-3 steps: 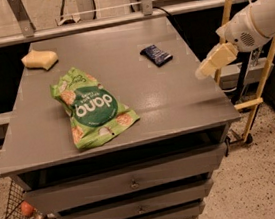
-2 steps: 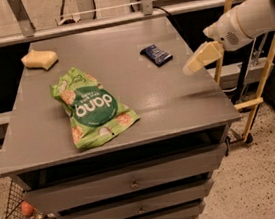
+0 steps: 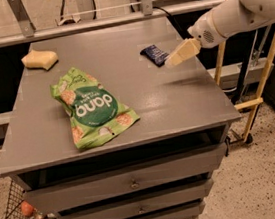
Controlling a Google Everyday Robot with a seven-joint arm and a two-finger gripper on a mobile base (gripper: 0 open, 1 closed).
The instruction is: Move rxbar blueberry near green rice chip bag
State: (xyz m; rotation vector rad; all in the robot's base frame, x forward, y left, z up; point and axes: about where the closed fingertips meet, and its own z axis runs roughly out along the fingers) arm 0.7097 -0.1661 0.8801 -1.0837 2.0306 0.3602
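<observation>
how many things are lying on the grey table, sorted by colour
green: 1, the green rice chip bag
dark blue: 1, the rxbar blueberry
yellow: 1, the sponge
total: 3
Not counted: the gripper, which hangs over the table right beside the rxbar blueberry.

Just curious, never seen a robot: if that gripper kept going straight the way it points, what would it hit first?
Probably the rxbar blueberry, just ahead of the gripper over the far side of the table, though depth is unclear.
</observation>
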